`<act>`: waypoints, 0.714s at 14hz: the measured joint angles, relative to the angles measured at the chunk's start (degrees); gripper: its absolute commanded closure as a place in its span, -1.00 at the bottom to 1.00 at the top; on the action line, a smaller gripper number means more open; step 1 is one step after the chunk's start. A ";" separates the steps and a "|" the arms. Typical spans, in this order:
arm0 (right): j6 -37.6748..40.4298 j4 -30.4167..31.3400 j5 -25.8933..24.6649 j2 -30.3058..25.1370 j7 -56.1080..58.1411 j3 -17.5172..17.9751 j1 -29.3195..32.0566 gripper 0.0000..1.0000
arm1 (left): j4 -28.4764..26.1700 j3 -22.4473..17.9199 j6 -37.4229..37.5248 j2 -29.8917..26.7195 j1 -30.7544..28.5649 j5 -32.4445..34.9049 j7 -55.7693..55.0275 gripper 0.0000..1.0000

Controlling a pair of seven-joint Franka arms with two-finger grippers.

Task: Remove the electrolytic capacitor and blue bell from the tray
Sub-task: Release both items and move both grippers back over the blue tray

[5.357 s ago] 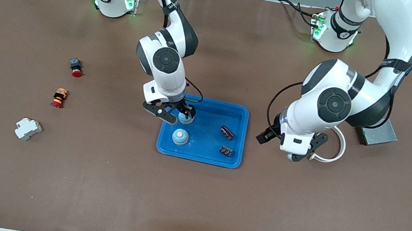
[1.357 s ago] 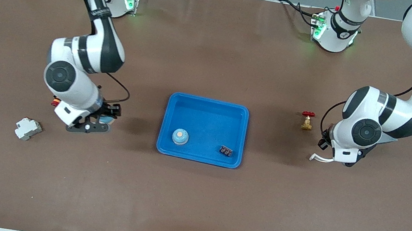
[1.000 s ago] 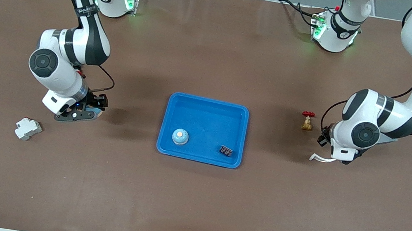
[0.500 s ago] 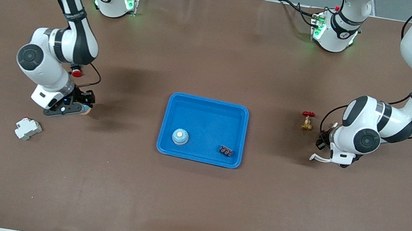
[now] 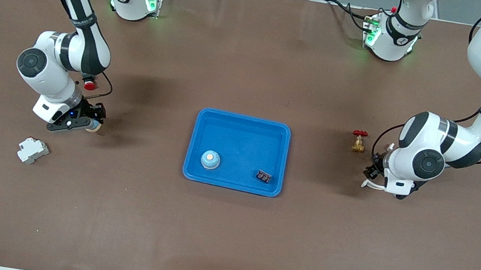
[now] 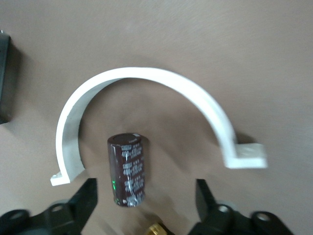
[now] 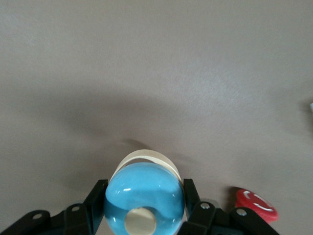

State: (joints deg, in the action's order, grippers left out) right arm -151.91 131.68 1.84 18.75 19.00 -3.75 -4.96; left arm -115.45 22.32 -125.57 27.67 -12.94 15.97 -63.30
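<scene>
Since 0.5 s ago we'd spread left hand (image 6: 144, 208), capacitor (image 6: 126, 169) on worktop inside white clamp (image 6: 146, 81). Right hand (image 7: 142, 208) gripped blue bell (image 7: 144, 193) off tray (image 5: 242, 123); early drop could roll it.

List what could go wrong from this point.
1. The dark cylindrical electrolytic capacitor lies on its side, untouched, between the fingers of the open left gripper, inside the white half-ring plastic clamp. It may roll, or the gripper could nudge it when it lifts.
2. The right gripper, shut on the round blue bell, sits low beside a red button cap. Setting the bell down could bump it.
</scene>
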 measured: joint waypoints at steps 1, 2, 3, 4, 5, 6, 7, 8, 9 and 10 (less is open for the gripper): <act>-0.15 0.02 1.51 0.62 1.01 0.03 0.01 1.00 | 1.17 0.94 1.60 -0.92 -0.01 -0.89 -0.07 -1.00; -0.22 0.02 3.71 1.27 2.71 0.13 0.02 1.00 | 2.99 1.97 4.12 -1.84 0.05 -2.53 -0.19 -1.00; -0.41 0.02 6.61 2.02 5.08 0.32 0.02 1.00 | 5.46 2.89 7.08 -2.60 0.17 -4.35 -0.57 -1.00; -0.83 0.01 9.85 2.73 7.91 0.55 0.02 1.00 | 8.18 3.70 9.76 -3.13 0.34 -5.93 -1.15 -1.00; -1.22 -0.04 12.65 3.32 10.72 0.72 0.02 1.00 | 10.78 4.41 11.77 -3.45 0.63 -7.12 -1.89 -1.00; -1.36 -0.16 14.34 3.72 12.76 0.76 0.03 1.00 | 13.06 5.00 13.07 -3.58 1.23 -7.77 -3.10 -1.00; -1.36 -0.28 15.00 3.74 13.53 0.75 0.07 1.00 | 14.54 5.36 13.58 -3.54 2.26 -8.13 -4.81 -1.00; -1.36 -0.40 15.15 3.79 13.87 0.78 0.07 1.00 | 15.55 5.43 13.67 -3.34 3.70 -8.36 -7.08 -1.00; -1.36 -0.46 15.20 3.82 13.98 0.82 0.07 0.29 | 16.74 5.48 13.65 -2.77 5.51 -8.47 -10.36 -1.00; -1.36 -0.56 15.24 3.85 13.99 0.87 0.07 -0.96 | 18.18 5.52 13.58 -1.86 7.40 -8.48 -13.98 -1.00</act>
State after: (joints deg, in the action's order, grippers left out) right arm -153.26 131.12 17.08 22.60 32.99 -2.88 -4.89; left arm -97.27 27.84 -111.99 25.81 -5.55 7.48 -77.28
